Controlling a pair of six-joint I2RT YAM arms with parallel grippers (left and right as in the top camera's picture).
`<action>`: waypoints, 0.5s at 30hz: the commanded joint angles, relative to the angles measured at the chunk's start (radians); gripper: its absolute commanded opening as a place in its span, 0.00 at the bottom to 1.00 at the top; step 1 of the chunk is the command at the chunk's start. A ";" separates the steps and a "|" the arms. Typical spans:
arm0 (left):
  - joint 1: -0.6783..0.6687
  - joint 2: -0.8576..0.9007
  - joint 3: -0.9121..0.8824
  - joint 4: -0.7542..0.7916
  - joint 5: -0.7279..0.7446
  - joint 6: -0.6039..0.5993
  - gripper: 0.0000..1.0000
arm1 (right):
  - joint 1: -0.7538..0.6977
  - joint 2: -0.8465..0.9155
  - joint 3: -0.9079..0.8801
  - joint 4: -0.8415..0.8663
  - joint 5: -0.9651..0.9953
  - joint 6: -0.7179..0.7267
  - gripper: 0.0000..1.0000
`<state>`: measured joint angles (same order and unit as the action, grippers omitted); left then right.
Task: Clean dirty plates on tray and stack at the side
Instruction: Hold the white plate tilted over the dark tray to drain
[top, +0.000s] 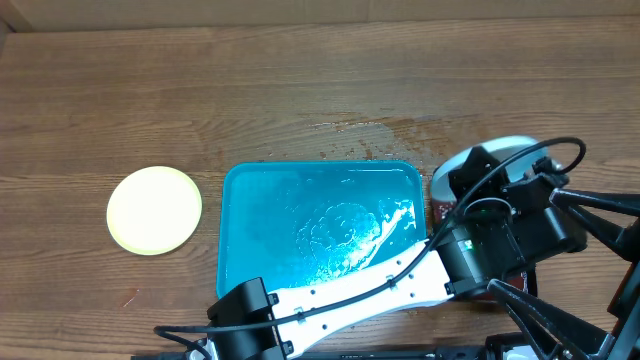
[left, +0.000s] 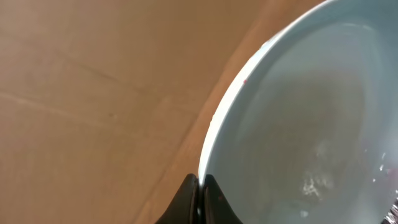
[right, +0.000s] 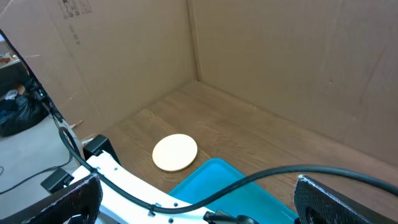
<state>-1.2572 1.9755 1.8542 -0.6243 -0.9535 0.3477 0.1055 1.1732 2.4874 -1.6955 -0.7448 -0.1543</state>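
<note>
Rim of the pale plate (left: 298, 124) is pinched in my left fingers (left: 185, 200), held right of the tray (top: 255, 235); my right gripper (right: 205, 202) is spread, empty. I'm holding it tilted, away from the yellow plate (top: 154, 209).

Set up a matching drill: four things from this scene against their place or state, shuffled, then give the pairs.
Things:
1 yellow plate
2 turquoise tray
3 pale blue plate
4 right end effector

Place or state:
a wet, in the middle of the table
b rim pinched by the left end effector
c open
d flat on the table, left of the tray

Pairs: 1-d, 2-a, 3-b, 4-c
</note>
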 joint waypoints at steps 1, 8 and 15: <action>-0.022 -0.001 0.021 -0.077 0.360 0.010 0.04 | 0.006 -0.006 0.013 0.002 -0.010 -0.003 1.00; -0.027 0.016 0.020 0.020 -0.020 -0.142 0.04 | 0.006 -0.006 0.013 0.002 -0.010 -0.003 1.00; 0.005 0.093 0.021 0.049 -0.119 0.067 0.04 | 0.006 -0.006 0.012 0.002 -0.010 -0.003 1.00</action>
<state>-1.2629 2.0220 1.8637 -0.5297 -1.0435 0.3332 0.1055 1.1732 2.4874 -1.6951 -0.7456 -0.1539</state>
